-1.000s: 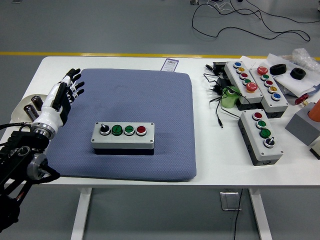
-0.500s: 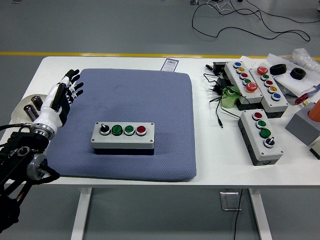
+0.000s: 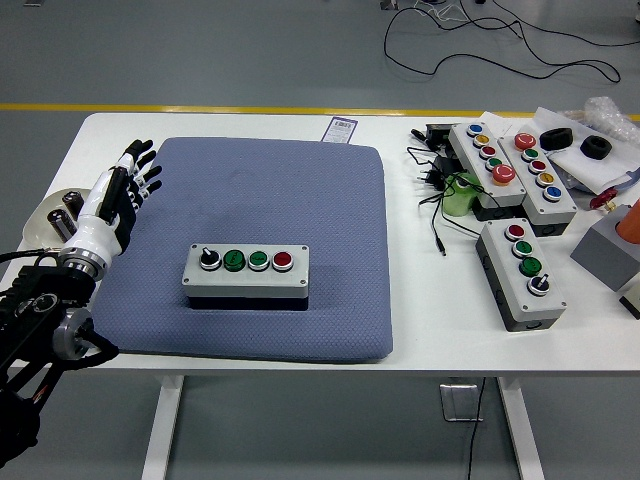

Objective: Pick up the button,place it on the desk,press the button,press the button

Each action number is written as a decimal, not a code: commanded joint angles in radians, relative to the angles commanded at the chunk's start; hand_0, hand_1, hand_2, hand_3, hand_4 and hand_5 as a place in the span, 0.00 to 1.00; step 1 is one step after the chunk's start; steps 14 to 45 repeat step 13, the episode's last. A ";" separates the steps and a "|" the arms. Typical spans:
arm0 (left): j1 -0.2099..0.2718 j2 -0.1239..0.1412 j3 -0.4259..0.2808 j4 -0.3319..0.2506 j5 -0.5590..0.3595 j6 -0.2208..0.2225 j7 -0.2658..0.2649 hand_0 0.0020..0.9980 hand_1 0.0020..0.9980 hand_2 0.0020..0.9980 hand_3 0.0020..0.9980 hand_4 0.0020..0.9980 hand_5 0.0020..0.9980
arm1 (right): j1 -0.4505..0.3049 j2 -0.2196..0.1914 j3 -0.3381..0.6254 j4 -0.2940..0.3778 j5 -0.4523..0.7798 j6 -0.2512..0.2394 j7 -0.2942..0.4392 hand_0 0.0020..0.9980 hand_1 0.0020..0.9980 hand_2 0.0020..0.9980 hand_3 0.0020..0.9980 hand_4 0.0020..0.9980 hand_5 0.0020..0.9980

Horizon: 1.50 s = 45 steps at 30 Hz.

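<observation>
A grey button box [image 3: 246,275] lies on the blue mat [image 3: 300,200], near the mat's front. Its top carries a black knob, two green buttons and a red button in a row. My left hand [image 3: 124,187] hovers over the mat's left edge, well to the left of the box, fingers straight and spread, holding nothing. The right hand is out of view.
Three more button boxes [image 3: 520,272] [image 3: 487,165] [image 3: 543,180] sit on the white table's right side among black cables [image 3: 432,195]. A green object [image 3: 460,192] lies to the left of the boxes; black rings and a grey block [image 3: 607,250] lie at the far right. A round holder [image 3: 60,215] sits left of the mat.
My left hand has barely moved. The button box has not moved.
</observation>
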<state>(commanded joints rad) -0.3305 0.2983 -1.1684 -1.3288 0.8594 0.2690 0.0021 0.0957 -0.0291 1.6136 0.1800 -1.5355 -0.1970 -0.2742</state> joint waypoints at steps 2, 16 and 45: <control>0.001 -0.001 -0.003 0.002 0.001 -0.003 -0.002 0.92 0.94 0.98 0.96 0.58 1.00 | -0.001 0.000 0.001 0.000 -0.002 0.000 0.000 0.66 0.65 0.71 0.61 0.47 0.33; 0.011 -0.008 -0.043 0.023 0.018 -0.046 -0.005 0.91 0.94 0.97 0.95 0.58 1.00 | -0.005 0.001 0.001 0.000 -0.002 0.000 0.000 0.66 0.65 0.71 0.61 0.47 0.33; 0.011 -0.008 -0.043 0.023 0.018 -0.046 -0.005 0.91 0.94 0.97 0.95 0.58 1.00 | -0.005 0.001 0.001 0.000 -0.002 0.000 0.000 0.66 0.65 0.71 0.61 0.47 0.33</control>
